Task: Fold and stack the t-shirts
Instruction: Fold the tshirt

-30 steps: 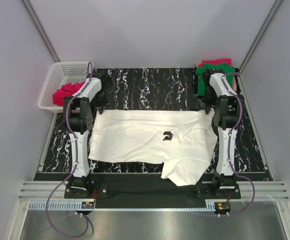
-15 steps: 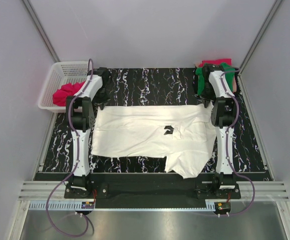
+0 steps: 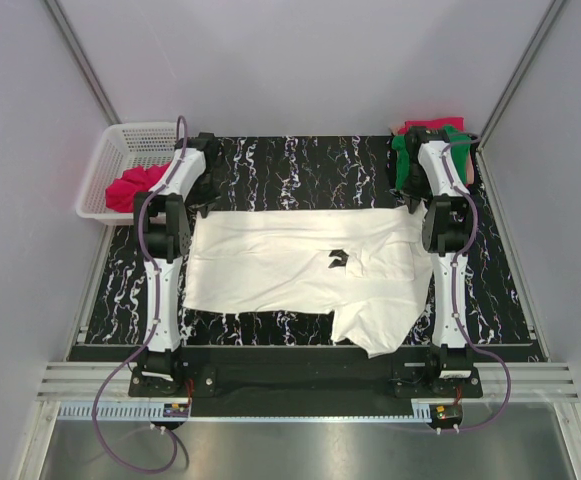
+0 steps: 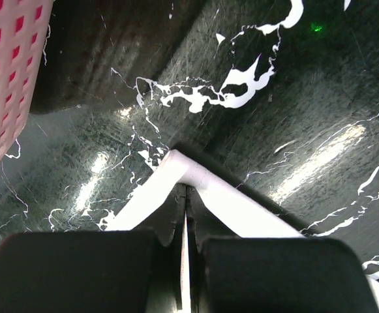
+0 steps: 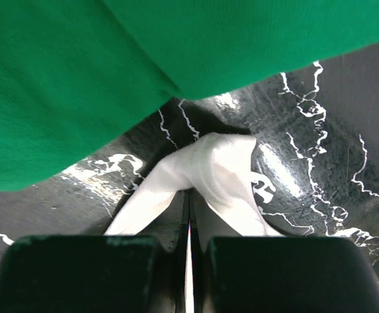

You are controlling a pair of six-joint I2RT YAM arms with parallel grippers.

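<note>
T-shirt [image 3: 300, 265] in left gripper [image 4: 186, 197], right gripper [image 5: 189, 199]

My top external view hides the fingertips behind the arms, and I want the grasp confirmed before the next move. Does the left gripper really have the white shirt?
Observer: Yes. The left wrist view shows the left gripper shut on a folded edge of the white t-shirt.
Operator: And the right one, near the green shirt?
Observer: The right gripper is shut on a bunched white corner only; the green t-shirt lies just beyond its fingertips, not between them.
</note>
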